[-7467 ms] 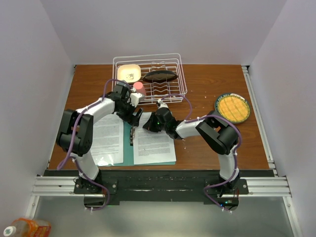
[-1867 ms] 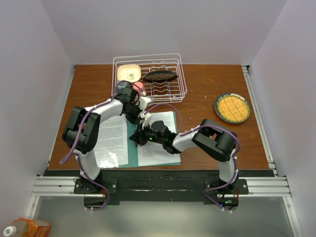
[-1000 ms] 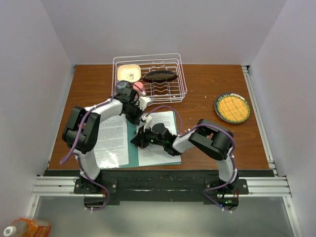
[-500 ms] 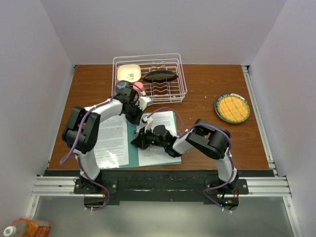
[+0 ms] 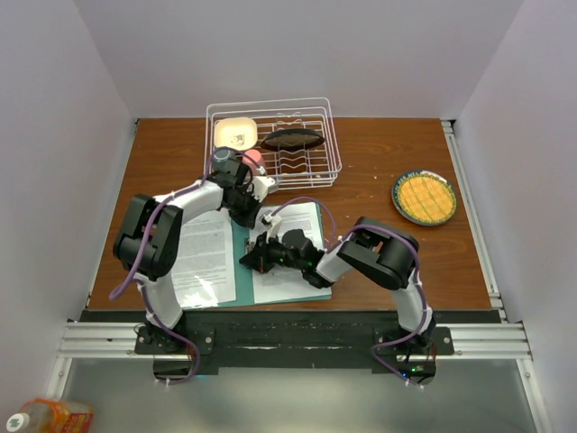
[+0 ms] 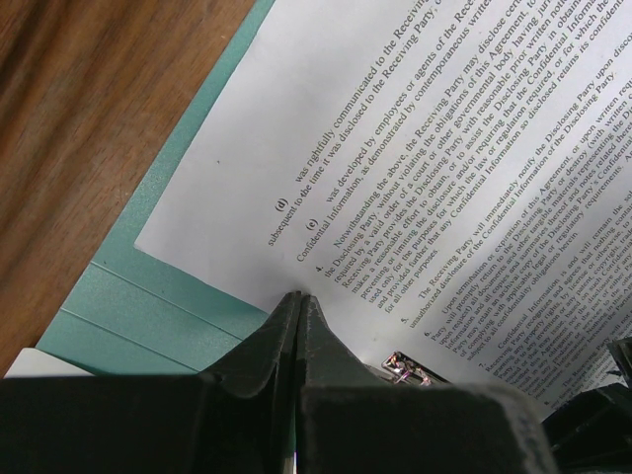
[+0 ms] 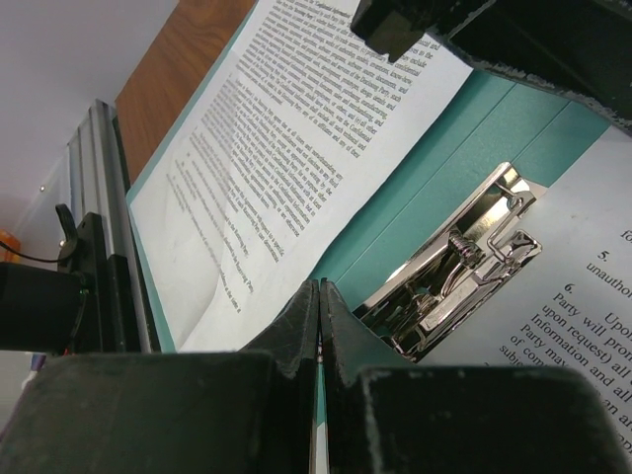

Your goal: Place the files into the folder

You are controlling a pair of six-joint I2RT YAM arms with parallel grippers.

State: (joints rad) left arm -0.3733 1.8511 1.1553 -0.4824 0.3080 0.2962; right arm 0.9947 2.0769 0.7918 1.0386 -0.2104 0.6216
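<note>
The teal folder [image 5: 240, 281] lies open on the table, one printed sheet of the files [image 5: 204, 253] on its left half and another [image 5: 290, 275] on its right half. My left gripper [image 5: 245, 215] is shut, its tips [image 6: 299, 298] resting at the near edge of the right sheet [image 6: 395, 148], close to the folder's [image 6: 148, 306] spine. The metal clip [image 6: 410, 370] shows just beside them. My right gripper [image 5: 251, 259] is shut too, with nothing in it. Its tips [image 7: 318, 288] sit low over the teal spine [image 7: 444, 168], right beside the clip [image 7: 464, 262].
A white wire dish rack [image 5: 275, 140] holding a bowl and a dark dish stands behind the folder, a pink cup [image 5: 253, 158] at its front. A round yellow plate [image 5: 425, 198] lies at the right. The left gripper body [image 7: 513, 39] hangs over the spine.
The right arm's elbow has drawn slightly left and its gripper has edged a little towards the spine. The left arm holds still. The left gripper has closed; the right one stays shut.
</note>
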